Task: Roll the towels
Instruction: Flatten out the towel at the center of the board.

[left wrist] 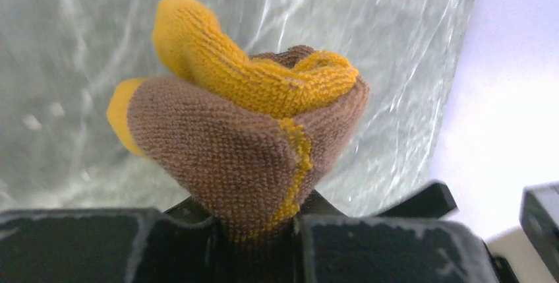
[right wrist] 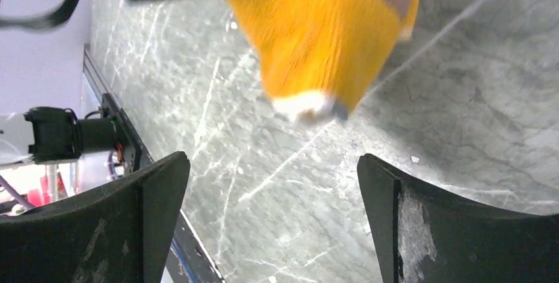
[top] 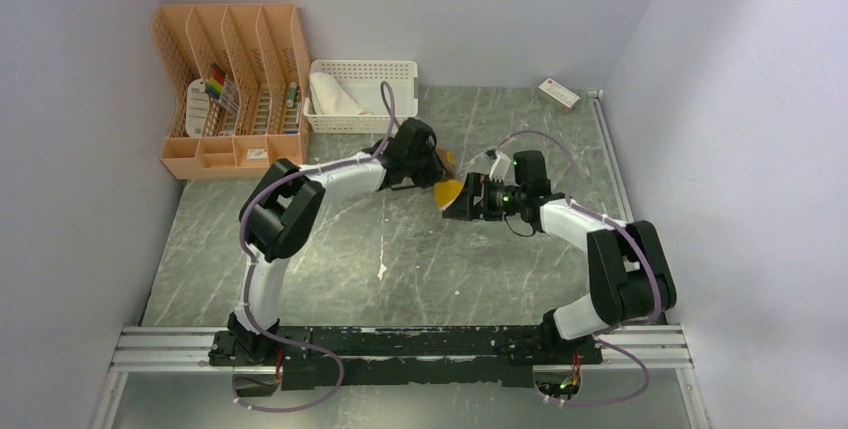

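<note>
Grey marbled table point(top: 400, 269), pale walls. Yellow towel point(left wrist: 244, 131) is held bunched at centre frame, pinched by the left gripper point(left wrist: 257, 230); right gripper point(right wrist: 273, 217) stands spread and empty just beside it. Cloth judged light, limp, grippy: take a free edge. White towel point(top: 335, 97) lies in the basket point(top: 400, 74), upper centre; orange organiser point(top: 230, 89), upper left, obstructs nothing.

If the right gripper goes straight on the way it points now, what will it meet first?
Most likely the mustard-yellow and brown knitted cloth towel, hanging ahead of the open right gripper and pinched by the left gripper; the depth is unclear.
</note>
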Available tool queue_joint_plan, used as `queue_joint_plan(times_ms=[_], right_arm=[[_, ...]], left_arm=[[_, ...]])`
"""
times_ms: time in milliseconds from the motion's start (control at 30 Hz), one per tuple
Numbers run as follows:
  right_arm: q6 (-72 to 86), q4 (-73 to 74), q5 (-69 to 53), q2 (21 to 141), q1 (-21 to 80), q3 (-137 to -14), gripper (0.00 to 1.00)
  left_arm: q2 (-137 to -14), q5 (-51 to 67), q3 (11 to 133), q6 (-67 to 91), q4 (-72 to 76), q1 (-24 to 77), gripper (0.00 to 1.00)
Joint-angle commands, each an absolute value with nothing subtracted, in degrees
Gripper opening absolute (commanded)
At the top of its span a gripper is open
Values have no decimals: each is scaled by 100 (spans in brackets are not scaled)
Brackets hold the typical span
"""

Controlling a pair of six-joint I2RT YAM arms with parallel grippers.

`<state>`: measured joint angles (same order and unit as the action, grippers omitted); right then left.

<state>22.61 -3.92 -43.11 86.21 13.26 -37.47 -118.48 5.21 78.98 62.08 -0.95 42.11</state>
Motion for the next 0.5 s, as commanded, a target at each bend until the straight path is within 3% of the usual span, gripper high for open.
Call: queue_joint_plan(times_ms=[0,300,467], right_arm=[[1988,416,-3930,7949,1343,-4197,100],[2125,1012,-3731,6654,1342,-4241,100],[2227,1073,-3885,6172,1337,-3787,100]], left_arm=[[-12067,329,9333,4487,-1838,3715,7],[-12379,193,11857,2115,-3663,2214,8],[-12586,-212,12302,1152,-3216,1794,11]])
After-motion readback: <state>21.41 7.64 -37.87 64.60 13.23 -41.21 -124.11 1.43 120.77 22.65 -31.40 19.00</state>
